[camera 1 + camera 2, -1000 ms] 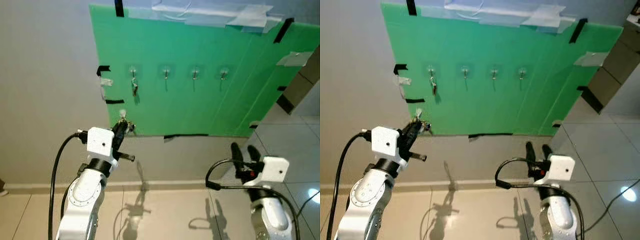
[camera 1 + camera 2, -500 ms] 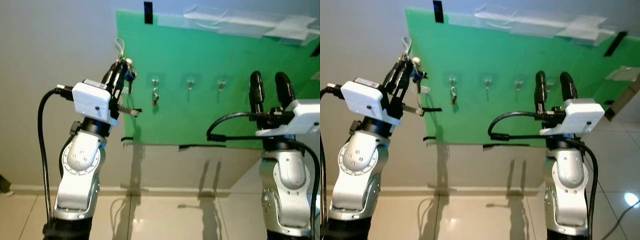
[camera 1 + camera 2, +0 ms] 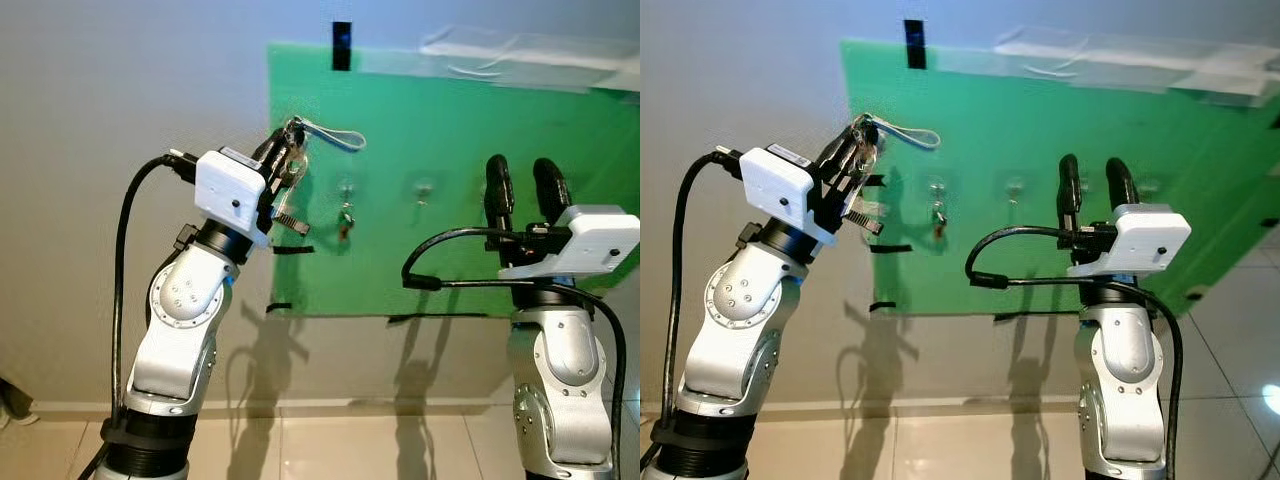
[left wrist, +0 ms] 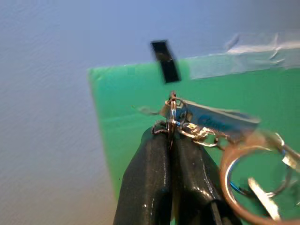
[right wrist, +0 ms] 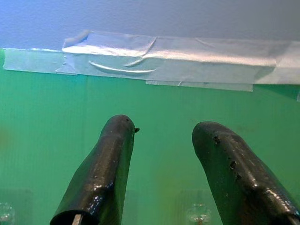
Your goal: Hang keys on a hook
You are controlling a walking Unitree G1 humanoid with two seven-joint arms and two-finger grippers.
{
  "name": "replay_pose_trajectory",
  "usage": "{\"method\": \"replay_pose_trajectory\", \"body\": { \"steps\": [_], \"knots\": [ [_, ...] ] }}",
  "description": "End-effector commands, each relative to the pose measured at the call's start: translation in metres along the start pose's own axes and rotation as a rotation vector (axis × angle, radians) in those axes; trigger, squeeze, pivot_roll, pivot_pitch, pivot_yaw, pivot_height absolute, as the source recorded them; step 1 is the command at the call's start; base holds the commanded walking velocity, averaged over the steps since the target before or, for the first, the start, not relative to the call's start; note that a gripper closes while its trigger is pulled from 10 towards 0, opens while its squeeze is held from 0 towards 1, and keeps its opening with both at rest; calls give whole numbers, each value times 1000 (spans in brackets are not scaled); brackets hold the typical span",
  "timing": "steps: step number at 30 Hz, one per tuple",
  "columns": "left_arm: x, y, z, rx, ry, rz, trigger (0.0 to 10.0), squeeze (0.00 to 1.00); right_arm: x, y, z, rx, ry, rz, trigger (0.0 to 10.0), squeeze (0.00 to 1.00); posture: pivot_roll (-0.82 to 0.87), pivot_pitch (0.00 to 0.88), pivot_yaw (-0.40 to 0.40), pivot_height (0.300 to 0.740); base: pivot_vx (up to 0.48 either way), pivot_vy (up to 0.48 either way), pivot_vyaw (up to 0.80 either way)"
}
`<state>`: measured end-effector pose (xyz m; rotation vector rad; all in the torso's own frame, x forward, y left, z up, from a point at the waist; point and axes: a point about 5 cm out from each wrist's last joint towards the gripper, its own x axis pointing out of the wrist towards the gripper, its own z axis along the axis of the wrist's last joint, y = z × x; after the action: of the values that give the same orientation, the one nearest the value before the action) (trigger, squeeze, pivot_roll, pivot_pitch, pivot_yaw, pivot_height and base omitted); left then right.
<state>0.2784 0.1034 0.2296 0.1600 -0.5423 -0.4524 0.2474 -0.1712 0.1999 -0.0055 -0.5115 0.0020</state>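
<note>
Head stereo + wrist cams, wall-facing

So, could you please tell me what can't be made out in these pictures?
- Hooks: too small in the eye views to show their shape; one is hidden behind the right gripper.
- Keys: blurred and cut off by the left wrist view's edge; number unclear.
- Green board: its right edge is cut off in both eye views.

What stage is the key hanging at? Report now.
Done: the left hand is shut on the silver key bunch with its grey strap, raised before the green wall board. In hand: carrying it toward the clear hooks. Left: looping it onto a hook; one hook already carries a small key. The right hand is open and empty.
</note>
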Motion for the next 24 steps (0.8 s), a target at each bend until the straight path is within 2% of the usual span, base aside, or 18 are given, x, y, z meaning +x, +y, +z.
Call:
{"method": "replay_pose_trajectory", "body": {
  "steps": [1, 9, 14, 16, 18, 20, 22, 23, 24],
  "knots": [
    [5, -7, 4, -26, -22, -42, 10000, 0, 0, -8, 4, -25, -5, -23, 10000, 0, -36, 0, -3, 740, 259, -401, 0],
    [5, -9, -1, -43, 3, -53, 10000, 0, -1, -6, -1, -33, 22, -13, 10000, 0, -40, 0, 0, 740, 283, -385, 0],
    [2, -7, -4, -80, 13, -31, 10000, 0, -3, -4, -9, -19, 73, 20, 10000, 0, -39, 0, -4, 740, 297, -372, 0],
    [3, -6, -14, -112, 94, -44, 10000, 0, -3, -3, -15, 14, 115, 50, 10000, 0, -36, 0, -8, 740, 0, 0, 0],
    [3, -5, -17, -112, 112, -47, 10000, 0, -4, -2, -16, 18, 123, 56, 10000, 0, -36, 0, -10, 740, 0, 0, 0],
    [2, -6, -25, -176, 189, -85, 10000, 0, -5, -1, -17, 23, 132, 72, 10000, 0, -35, 0, -12, 740, 0, 0, 0],
    [2, -6, -26, -223, 206, -110, 10000, 0, -5, -1, -18, 25, 136, 77, 10000, 0, -35, 0, -12, 740, 0, 0, 0],
    [1, -8, -26, -269, 219, -162, 10000, 0, -6, 0, -19, 31, 143, 81, 10000, 0, -35, 0, -11, 740, 0, 0, 0],
    [1, -8, -26, -269, 219, -162, 10000, 0, -6, 0, -19, 31, 143, 81, 10000, 0, -35, 0, -11, 740, 0, 0, 0]
  ]
}}
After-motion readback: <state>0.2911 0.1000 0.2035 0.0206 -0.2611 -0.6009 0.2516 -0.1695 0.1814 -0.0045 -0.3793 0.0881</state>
